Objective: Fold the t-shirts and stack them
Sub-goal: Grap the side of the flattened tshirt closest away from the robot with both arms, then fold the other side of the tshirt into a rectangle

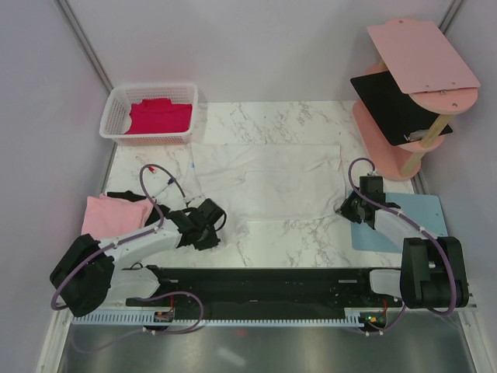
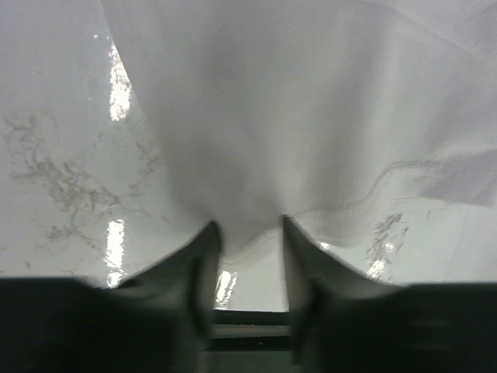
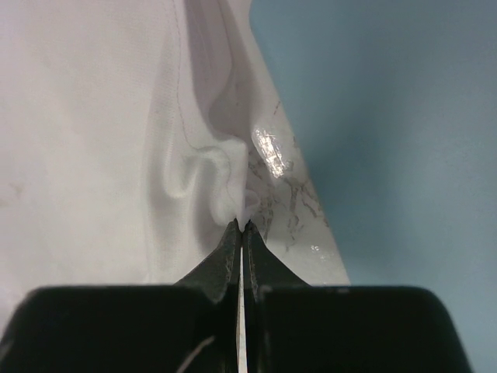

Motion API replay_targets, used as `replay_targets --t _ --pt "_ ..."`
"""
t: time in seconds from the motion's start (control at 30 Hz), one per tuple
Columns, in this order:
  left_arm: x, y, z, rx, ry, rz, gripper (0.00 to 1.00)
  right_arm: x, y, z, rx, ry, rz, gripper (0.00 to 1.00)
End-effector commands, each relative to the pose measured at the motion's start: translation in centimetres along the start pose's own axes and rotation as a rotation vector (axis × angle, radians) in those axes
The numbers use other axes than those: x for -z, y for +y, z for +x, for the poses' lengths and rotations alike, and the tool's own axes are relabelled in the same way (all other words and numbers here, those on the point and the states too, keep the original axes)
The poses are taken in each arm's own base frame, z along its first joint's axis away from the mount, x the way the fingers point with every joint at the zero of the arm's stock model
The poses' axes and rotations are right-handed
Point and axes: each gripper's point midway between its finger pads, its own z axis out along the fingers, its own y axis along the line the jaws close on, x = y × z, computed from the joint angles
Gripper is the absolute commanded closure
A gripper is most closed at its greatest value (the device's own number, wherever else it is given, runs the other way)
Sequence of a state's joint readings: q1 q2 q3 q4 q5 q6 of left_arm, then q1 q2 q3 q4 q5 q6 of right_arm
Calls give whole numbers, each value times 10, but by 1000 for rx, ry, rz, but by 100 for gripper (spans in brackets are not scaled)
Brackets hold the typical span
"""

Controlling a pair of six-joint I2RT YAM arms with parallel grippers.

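White t-shirt (image 1: 268, 183): soft matte cloth, roughly rectangular, spread flat mid-counter (image 1: 311, 233) on glossy grey-veined marble. Left hand (image 2: 248, 229): dark tapered fingers part-way apart, straddling the shirt's near-left hem, the cloth edge sagging between the tips. Right hand (image 3: 242, 225): pinched tight on a puckered fold at the shirt's right edge, beside the smooth light-blue mat (image 1: 404, 221). Magenta-red t-shirt (image 1: 159, 116): crumpled in a white lattice basket (image 1: 115, 116), far left. Light pink t-shirt (image 1: 115, 214): folded square, left edge.
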State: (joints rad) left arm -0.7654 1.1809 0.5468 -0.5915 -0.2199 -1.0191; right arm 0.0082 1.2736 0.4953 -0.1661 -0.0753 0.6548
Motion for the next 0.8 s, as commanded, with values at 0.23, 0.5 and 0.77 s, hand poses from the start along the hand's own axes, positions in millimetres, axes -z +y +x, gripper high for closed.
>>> replay_targets --t 0.23,0.5,0.77 --pt "21 -19 -8 4 -6 90 98 19 17 -13 53 -21 -64 100" --pt "72 -32 -55 1 -154 120 98 41 39 -45 100 -115 -109 100" --pt "88 -43 -112 3 -264 96 98 24 53 -78 123 -165 -92 100"
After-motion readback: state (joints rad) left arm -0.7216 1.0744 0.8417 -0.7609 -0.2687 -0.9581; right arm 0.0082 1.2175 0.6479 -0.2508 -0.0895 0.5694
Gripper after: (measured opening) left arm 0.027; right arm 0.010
